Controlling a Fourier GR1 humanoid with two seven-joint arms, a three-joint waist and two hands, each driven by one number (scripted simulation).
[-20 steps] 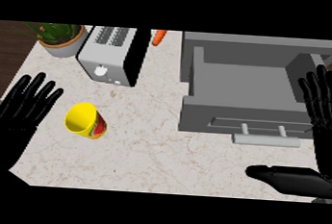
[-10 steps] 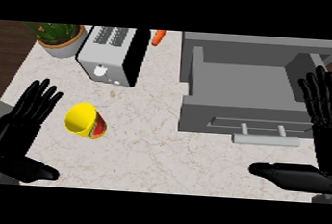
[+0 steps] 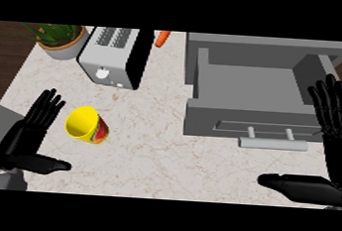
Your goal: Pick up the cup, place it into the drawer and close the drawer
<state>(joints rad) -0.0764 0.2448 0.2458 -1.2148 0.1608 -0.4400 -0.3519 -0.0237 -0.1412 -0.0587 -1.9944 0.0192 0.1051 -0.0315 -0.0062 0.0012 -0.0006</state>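
Note:
A yellow cup (image 3: 85, 125) with a red and green band stands upright on the marble counter, left of centre, its mouth turned up. My left hand (image 3: 27, 139) stands open just left of the cup, fingers straight, thumb stretched out low, a small gap between them. The grey drawer (image 3: 258, 91) is pulled out at the upper right, its inside bare, with a handle (image 3: 273, 142) on its front. My right hand (image 3: 335, 142) is open at the right edge, beside the drawer's front corner, fingers up.
A silver toaster (image 3: 116, 55) stands at the back, above the cup. A potted plant (image 3: 61, 39) sits at the back left corner. An orange carrot (image 3: 163, 38) lies to the right of the toaster. The counter's left edge runs close to my left hand.
My left hand has moved right and turned edge-on, closing in on the cup. The cup, the drawer and my right hand have stayed put.

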